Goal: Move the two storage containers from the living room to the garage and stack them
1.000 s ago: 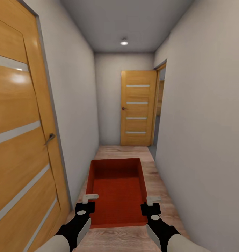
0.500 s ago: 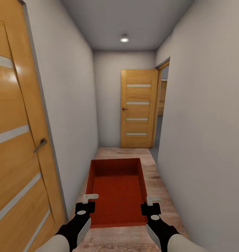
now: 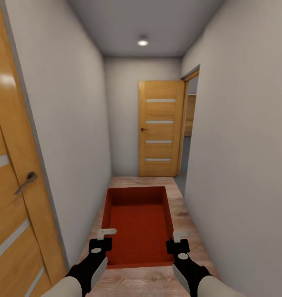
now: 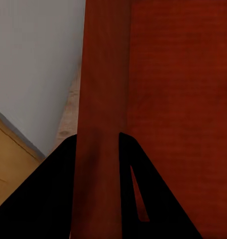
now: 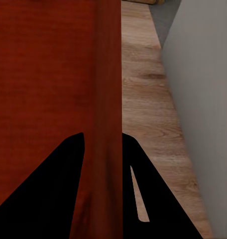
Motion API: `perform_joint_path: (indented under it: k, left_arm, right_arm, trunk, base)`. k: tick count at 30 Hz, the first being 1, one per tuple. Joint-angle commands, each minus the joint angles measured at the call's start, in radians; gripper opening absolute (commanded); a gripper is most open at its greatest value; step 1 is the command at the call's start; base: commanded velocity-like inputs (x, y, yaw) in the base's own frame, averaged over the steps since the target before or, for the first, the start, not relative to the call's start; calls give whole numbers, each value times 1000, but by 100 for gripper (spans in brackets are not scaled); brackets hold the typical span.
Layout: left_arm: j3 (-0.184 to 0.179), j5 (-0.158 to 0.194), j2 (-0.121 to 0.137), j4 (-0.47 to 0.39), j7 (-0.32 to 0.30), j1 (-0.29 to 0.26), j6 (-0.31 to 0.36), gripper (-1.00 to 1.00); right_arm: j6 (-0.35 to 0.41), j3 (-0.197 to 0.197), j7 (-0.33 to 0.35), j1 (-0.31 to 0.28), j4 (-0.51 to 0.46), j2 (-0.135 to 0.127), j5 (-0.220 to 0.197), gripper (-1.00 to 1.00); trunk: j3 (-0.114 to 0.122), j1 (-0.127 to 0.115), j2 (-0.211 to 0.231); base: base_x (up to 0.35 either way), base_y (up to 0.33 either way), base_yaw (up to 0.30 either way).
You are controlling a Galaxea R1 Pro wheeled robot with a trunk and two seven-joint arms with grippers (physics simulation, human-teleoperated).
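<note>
1. An orange-red storage container [image 3: 139, 225] is held out in front of the robot, above the wood-plank floor [image 3: 190, 231] of a narrow hallway.
2. The container's left wall is pinched by the left claw [image 3: 100, 242] near the near-left corner; in the left wrist view the wall [image 4: 101, 124] is seen clamped between the two dark fingers [image 4: 54, 199].
3. The container's right wall is pinched by the right claw [image 3: 178, 242] near the near-right corner; in the right wrist view the wall [image 5: 101, 124] is seen gripped between that claw's dark fingers [image 5: 49, 189].
4. The container is shown open-topped and level, with nothing seen inside it.
5. A wooden door [image 3: 11, 198] with a lever handle [image 3: 26, 182] is seen close by on the left.
6. A second wooden door [image 3: 160, 128] is seen at the far end of the hallway, with an open doorway [image 3: 189, 123] just to its right.
7. Plain grey walls [image 3: 240, 136] are seen on both sides, and a round ceiling light [image 3: 143, 42] is lit overhead.
</note>
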Motion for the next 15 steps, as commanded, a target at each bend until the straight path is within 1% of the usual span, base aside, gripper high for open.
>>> perform_joint_path:
  k: [1,15]
  left_arm:
    - [0,-11,16,-4,9,-1,-47,-100]
    - [1,-11,16,-5,9,-1,-47,-100]
  right_arm:
    - [-2,-11,9,-1,2,0,-18,-100]
    - [-1,-11,9,-1,2,0,-17,-100]
  trunk:
    - [-1,1,-1]
    - [-1,1,-1]
  base:
    - [323,0,-28]
    - [323,0,-4]
